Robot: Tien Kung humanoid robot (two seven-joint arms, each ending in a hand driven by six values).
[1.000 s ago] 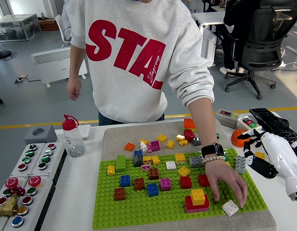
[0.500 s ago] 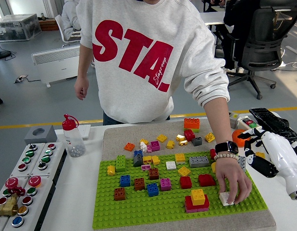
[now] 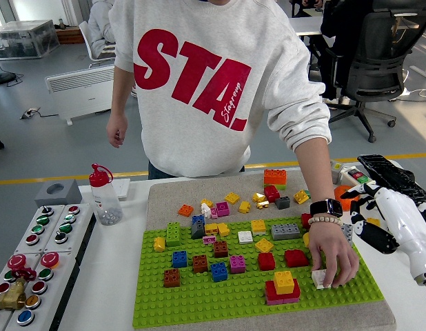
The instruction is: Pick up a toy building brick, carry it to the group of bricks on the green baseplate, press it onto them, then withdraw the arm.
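Right hand (image 3: 378, 221): white, at the right edge of the bench (image 3: 106, 276), fingers loosely open, holding nothing.
Person's hand (image 3: 332, 254): fingers resting on a white brick (image 3: 319, 278) on the green baseplate (image 3: 199, 300).
Brick group (image 3: 282, 286): yellow on red, just left of the white brick.

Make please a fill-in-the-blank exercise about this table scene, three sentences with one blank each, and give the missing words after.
1. The person's hand rests its fingertips on a small ____ brick on the green baseplate.
2. The yellow brick sits on top of a ____ brick.
3. The robot's right hand waits at the table's ____ edge, touching no brick.

Missing words: white; red; right
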